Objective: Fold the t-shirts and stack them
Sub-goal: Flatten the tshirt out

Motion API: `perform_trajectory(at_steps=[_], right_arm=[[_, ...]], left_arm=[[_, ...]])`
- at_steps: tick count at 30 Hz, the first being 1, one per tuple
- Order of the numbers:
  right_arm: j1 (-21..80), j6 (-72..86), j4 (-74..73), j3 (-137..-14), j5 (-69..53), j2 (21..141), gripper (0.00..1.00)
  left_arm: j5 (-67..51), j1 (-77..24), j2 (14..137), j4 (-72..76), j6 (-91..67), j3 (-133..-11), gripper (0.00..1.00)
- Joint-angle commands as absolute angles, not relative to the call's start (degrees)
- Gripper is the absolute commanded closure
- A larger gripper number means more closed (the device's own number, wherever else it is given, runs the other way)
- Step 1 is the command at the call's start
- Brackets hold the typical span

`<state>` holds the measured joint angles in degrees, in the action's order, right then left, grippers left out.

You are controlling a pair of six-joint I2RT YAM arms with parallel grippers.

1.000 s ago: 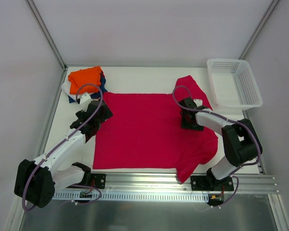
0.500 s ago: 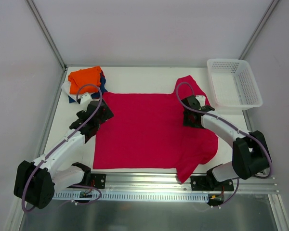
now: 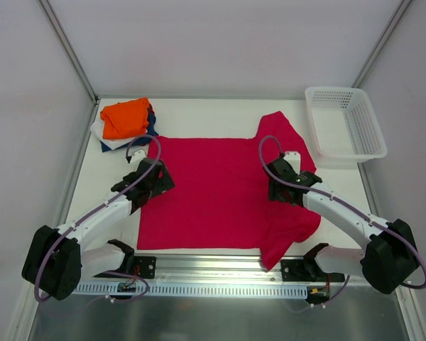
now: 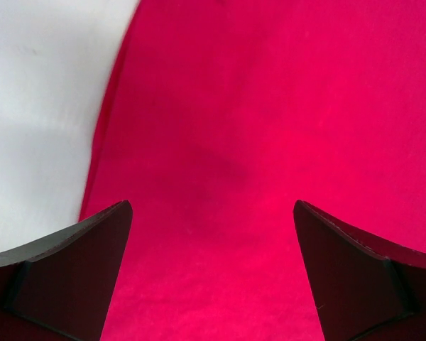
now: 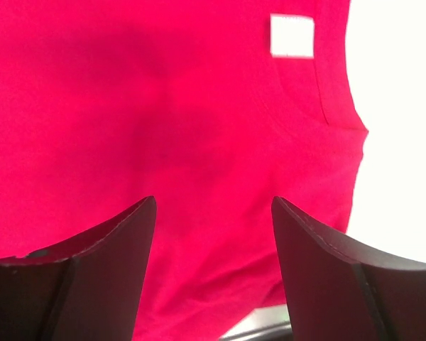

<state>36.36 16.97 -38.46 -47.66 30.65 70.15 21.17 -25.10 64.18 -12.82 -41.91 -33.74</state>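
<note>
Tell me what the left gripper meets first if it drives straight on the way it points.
The red t-shirt, just inside its edge. The left gripper points at the cloth with fingers open and nothing between them; the gap to it is unclear.

spread t-shirt [image 3: 220, 195] — centre | folded stack [image 3: 126, 118] — far-left (near its corner) | basket [image 3: 344, 121] far-right

The white table [image 3: 213, 114] carries a crimson t-shirt [image 3: 213, 195] spread flat from its middle to the near edge, an orange-topped pile of folded t-shirts [image 3: 125, 118] in the far left corner, and a white mesh basket [image 3: 341, 135] at the far right corner.
</note>
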Motion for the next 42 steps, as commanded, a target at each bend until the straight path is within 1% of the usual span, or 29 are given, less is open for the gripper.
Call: perform_trajectory(at_steps=[1, 8, 14, 16, 19, 22, 29, 33, 37, 38, 40, 42], right_arm=[[36.91, 19.16, -41.66, -45.54, 32.61, 66.89, 0.30], [36.91, 18.46, -39.91, -43.33, 32.87, 67.06, 0.30], [37.00, 16.88, -36.74, -42.98, 31.73, 68.55, 0.30], [37.00, 16.00, -35.78, -43.15, 31.82, 68.64, 0.30], [37.00, 15.03, -35.16, -43.94, 32.17, 68.82, 0.29], [37.00, 13.98, -34.11, -44.56, 31.73, 69.43, 0.28], [36.83, 12.66, -32.96, -46.58, 30.50, 72.95, 0.28], [35.16, 11.87, -31.99, -47.98, 28.57, 73.91, 0.26], [32.88, 9.94, -30.77, -51.32, 25.85, 76.98, 0.26], [31.74, 9.50, -30.50, -53.16, 24.71, 77.69, 0.26], [30.50, 8.09, -29.88, -55.53, 23.65, 80.14, 0.26], [28.13, 6.69, -29.19, -59.74, 21.02, 81.91, 0.26]], left_arm=[[20.65, -27.59, 63.46, -15.99, -44.73, -32.52, 0.01], [26.09, -35.06, 59.78, -29.85, -54.38, -32.34, 0.01], [29.27, -35.42, 51.87, -43.21, -61.25, -31.91, 0.01], [29.70, -35.42, 47.49, -45.25, -62.66, -31.20, 0.01], [31.20, -35.42, 44.05, -48.87, -64.25, -30.85, 0.01], [32.25, -35.33, 45.60, -50.10, -64.16, -32.43, 0.01], [35.33, -35.33, 54.31, -49.83, -63.37, -36.91, 0.01], [39.54, -35.42, 57.91, -48.43, -60.39, -41.74, 0.01], [40.52, -34.81, 59.76, -38.70, -49.35, -45.08, 0.01], [39.21, -34.28, 60.20, -33.10, -47.04, -45.70, 0.01], [37.10, -31.04, 62.47, -28.41, -41.95, -46.31, 0.01], [32.62, -27.10, 64.50, -21.82, -37.64, -47.37, 0.01]])
